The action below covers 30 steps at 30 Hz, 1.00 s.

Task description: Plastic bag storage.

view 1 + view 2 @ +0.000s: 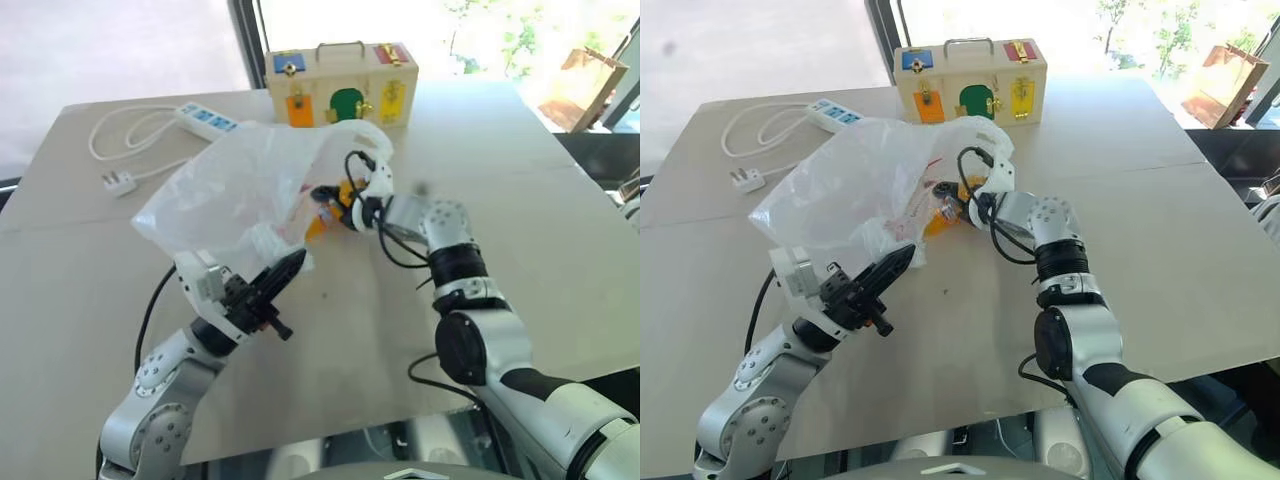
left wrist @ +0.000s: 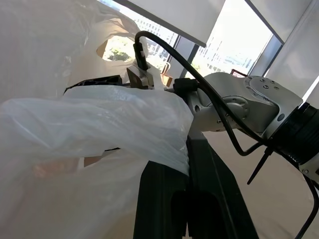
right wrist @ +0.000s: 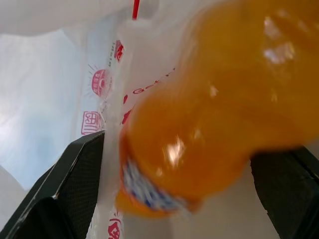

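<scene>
Standing puffed up near the middle of the tabletop (image 1: 560, 260), the plastic bag (image 1: 235, 190) is a thin, crinkly, translucent white sack with red print on its side, its mouth facing the robot's right. The left gripper (image 1: 283, 272) comes in from the near edge with its two black fingers pressed together on a fold of the bag's lower rim, holding that side up off the surface; in the left wrist view the film bunches over the closed fingers (image 2: 199, 199).

The right gripper (image 1: 335, 200) reaches in from the right side and sits at the bag's mouth, its fingers spread wide apart. Between them lies an orange soda bottle (image 3: 209, 114) with a blue-and-white label, seen close in the right wrist view with a black finger well off to either side, neither touching it. From the head cameras the bottle (image 1: 322, 215) shows as an orange shape just inside the opening, low against the table. I cannot tell whether it rests fully on the bag's film or partly on bare tabletop.

One handle loop (image 1: 362, 135) of the bag arches above the right gripper's wrist. Behind the bag, at the far edge, stands a wooden latch box (image 1: 340, 85) with a metal handle and coloured doors. Toward the far left corner lies a white power strip (image 1: 205, 118) with its cord (image 1: 120, 140) coiled beside it.
</scene>
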Motion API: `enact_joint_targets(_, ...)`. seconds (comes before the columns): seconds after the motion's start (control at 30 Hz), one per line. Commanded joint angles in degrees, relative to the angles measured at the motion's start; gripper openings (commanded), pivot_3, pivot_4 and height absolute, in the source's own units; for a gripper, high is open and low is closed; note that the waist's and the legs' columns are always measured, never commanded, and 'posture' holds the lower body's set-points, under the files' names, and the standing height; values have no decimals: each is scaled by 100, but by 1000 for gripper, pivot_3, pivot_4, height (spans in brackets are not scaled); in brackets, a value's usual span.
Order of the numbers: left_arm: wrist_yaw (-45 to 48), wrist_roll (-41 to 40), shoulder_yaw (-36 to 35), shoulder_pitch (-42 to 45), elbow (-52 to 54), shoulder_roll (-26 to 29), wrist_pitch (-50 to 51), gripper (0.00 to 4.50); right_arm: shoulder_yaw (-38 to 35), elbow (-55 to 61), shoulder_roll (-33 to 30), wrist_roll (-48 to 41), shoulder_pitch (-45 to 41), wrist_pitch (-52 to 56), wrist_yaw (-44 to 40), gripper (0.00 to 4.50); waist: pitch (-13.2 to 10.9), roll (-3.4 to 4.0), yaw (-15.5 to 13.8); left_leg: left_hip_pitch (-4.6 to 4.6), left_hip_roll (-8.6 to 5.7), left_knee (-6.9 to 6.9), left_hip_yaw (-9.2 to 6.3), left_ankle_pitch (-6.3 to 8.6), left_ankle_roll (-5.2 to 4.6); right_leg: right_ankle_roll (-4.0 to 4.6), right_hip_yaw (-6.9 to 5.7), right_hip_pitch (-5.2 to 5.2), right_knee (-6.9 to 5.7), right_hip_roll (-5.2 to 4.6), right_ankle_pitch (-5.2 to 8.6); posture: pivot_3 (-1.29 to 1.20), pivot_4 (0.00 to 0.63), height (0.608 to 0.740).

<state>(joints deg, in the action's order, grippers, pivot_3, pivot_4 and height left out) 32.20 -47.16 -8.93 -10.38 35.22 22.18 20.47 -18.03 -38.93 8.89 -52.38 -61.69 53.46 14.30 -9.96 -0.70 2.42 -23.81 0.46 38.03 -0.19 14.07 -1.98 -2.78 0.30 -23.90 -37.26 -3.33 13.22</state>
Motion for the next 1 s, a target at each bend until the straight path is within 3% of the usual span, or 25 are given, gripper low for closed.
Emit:
enact_joint_targets(0.03,45,47,-21,38,38,-30,-135,0,60,220,1048,-123,-295,-114,18,4458,1,-1,0,2,1,0,0,0,0,0,0,1,0,2,0,0,150,739)
enact_joint_targets(0.3,27,-17,-255,120,-93,-18,-137,0,765,561,653,412,81,-452,-809,4458,0,0,1,1,3,0,1,0,0,-1,1,0,1,5,0,0,150,739)
enact_joint_targets(0.6,-612,-596,-1392,1056,-823,34,-8,0,1352,1170,-286,1262,400,-897,-2219,4458,1,-2,-21,0,6,3,-3,0,0,-2,-3,3,6,8,-1,0,150,739)
enact_joint_targets(0.73,-1186,-826,-1712,1531,-1100,-28,38,0,1699,1093,-747,2094,452,-1764,-2820,4458,1,-3,-35,-3,4,3,-6,0,0,-2,-6,3,8,8,-1,0,150,739)
enact_joint_targets(0.87,-1914,-880,-2025,2313,-1567,21,0,0,2509,927,-1305,3256,589,-3041,-3719,4458,2,-4,-38,-2,-3,4,-8,0,1,-3,-8,3,8,9,-1,0,150,739)
enact_joint_targets(1.0,-2389,-749,-2282,3007,-2122,135,-72,0,2834,660,-1358,3783,638,-3797,-4237,4458,1,-5,2,2,-6,4,1,-1,2,-2,5,1,8,14,-1,0,150,739)
